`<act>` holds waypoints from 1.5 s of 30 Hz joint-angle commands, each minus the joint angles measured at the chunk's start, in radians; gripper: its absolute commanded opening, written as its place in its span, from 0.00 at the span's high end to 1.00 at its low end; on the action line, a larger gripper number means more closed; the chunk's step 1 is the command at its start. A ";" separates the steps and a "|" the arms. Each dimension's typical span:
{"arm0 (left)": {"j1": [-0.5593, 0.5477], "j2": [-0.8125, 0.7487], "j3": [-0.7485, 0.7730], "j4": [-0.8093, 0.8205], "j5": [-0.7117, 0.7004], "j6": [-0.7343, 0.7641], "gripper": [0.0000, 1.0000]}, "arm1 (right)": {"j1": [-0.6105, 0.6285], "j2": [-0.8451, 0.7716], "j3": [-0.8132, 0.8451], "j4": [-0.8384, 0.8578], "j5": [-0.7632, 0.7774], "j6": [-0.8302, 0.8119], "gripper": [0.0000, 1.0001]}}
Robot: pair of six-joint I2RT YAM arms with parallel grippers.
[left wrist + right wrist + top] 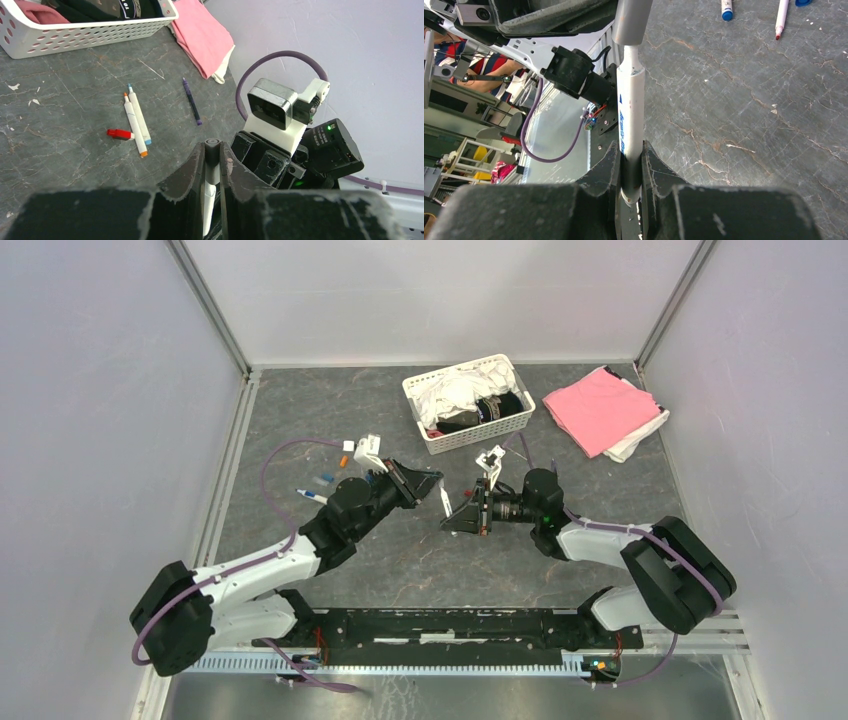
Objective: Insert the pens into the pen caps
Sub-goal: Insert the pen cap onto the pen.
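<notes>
Capping is under way at centre frame overhead: my right claw (630, 155) clamps the white pen (631, 100), nib end in the mouth of the grey cap (631, 22) pinched by my left claw (212, 151), so next I push them straight together.

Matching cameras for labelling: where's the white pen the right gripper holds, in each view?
Top external: centre, white pen slanted between left gripper and right gripper.
Left wrist: bottom centre, in the gap between the left gripper's fingers.
Right wrist: centre, upright, clamped in the right gripper.
Shared landmark: grey cap on its tip, clear in both wrist views, too small from above.
</notes>
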State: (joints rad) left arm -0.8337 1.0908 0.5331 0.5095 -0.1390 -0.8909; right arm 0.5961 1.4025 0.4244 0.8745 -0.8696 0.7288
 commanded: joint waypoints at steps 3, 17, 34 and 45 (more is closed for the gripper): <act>-0.008 0.005 -0.007 0.038 -0.012 0.026 0.98 | 0.007 0.001 0.040 0.038 0.009 0.004 1.00; -0.030 0.021 -0.011 0.038 -0.014 0.059 0.98 | -0.001 0.004 0.063 0.001 0.017 0.015 1.00; -0.134 0.060 0.077 -0.135 -0.163 0.128 0.98 | -0.003 -0.017 0.122 -0.219 0.088 -0.190 1.00; -0.137 -0.006 0.093 -0.216 -0.240 0.091 0.73 | -0.003 -0.019 0.106 -0.226 0.075 -0.215 1.00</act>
State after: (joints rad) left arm -0.9535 1.1145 0.5846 0.3267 -0.3691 -0.7986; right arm 0.5941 1.4014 0.4915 0.6048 -0.8181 0.5400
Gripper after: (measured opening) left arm 0.215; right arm 0.171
